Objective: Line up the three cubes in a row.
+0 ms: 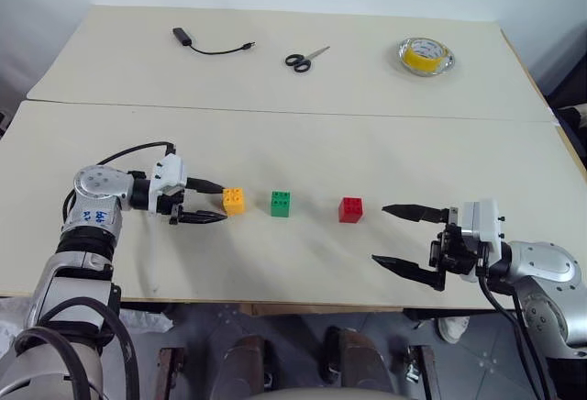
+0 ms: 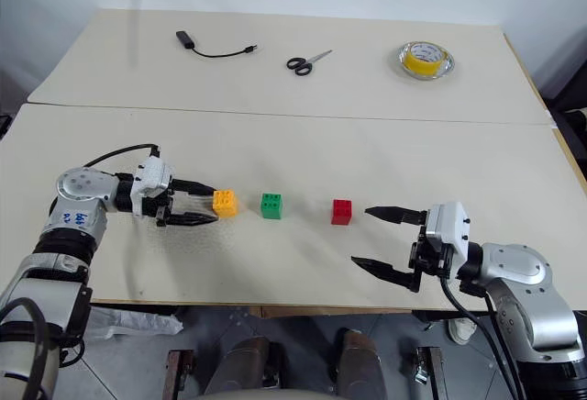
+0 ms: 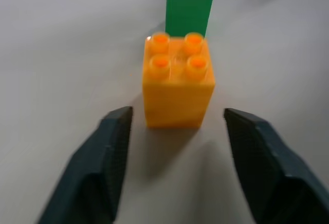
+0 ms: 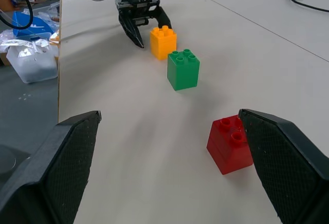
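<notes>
Left arm reaching in low from the left, wrist bent so the left gripper (image 1: pixel 213 201) points toward the right, its two black fingers parted with a clear gap between the tips. Right arm bent in from the right, right gripper (image 1: pixel 396 235) pointing level toward the left, fingers (image 1: pixel 404 209) spread wide and holding nothing
</notes>
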Available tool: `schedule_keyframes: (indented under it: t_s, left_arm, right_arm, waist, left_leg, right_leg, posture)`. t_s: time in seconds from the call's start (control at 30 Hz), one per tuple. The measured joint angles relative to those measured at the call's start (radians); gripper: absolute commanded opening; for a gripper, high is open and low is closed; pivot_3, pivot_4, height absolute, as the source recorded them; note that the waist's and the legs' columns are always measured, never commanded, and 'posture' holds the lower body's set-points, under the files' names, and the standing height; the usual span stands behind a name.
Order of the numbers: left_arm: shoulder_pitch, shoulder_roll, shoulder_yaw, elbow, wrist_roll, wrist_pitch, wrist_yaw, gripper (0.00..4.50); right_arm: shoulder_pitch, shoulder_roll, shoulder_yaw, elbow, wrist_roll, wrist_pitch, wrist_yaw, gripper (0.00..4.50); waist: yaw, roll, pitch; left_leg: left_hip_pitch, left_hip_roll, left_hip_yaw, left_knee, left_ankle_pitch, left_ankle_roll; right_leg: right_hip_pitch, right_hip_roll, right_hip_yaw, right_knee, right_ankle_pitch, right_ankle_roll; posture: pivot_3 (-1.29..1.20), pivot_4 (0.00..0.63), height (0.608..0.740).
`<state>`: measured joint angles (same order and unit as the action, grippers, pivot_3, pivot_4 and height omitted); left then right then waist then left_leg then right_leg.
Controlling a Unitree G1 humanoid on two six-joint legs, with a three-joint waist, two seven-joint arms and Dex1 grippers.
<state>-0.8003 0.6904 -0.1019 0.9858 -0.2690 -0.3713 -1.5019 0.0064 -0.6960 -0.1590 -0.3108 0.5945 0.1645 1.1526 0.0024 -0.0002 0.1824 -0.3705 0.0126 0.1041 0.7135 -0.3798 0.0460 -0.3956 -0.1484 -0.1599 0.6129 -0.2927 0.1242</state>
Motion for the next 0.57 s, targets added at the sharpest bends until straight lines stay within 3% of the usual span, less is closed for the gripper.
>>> schedule_keyframes:
  t_s: [0.07,0.27,0.57]
  left_arm:
    - [0.029,0.016,0.054,-0.060,-0.036,0.037,0.000,4.49]
    - [0.283,0.162,0.240,-0.421,-0.212,0.371,0.029,4.49]
    - [0.431,0.230,0.338,-0.585,-0.199,0.433,0.127,4.49]
  right_arm:
    - [-0.002,0.001,0.006,0.001,0.001,-0.005,0.007,4.50]
    - [-0.040,-0.028,-0.019,0.068,0.023,-0.010,0.073,4.50]
    - [-0.148,-0.139,-0.063,0.110,0.058,0.014,0.178,4.50]
  waist:
    - [-0.002,0.000,0.000]
    - [-0.018,0.002,0.001]
    - [0.015,0.003,0.002]
  left_leg:
    - [0.000,0.001,0.000,0.000,0.000,0.000]
    - [0.001,0.002,0.000,0.000,0.000,0.000]
    - [0.001,0.001,-0.003,0.003,-0.001,0.001]
  right_leg:
    - [0.000,0.000,0.000,0.000,0.000,0.000]
    - [0.000,-0.001,0.001,0.000,0.000,0.000]
    - [0.002,-0.002,0.001,0.001,0.000,0.000]
  posture:
    - [0.00,0.150,0.740]
    - [0.00,0.150,0.740]
    - [0.00,0.150,0.740]
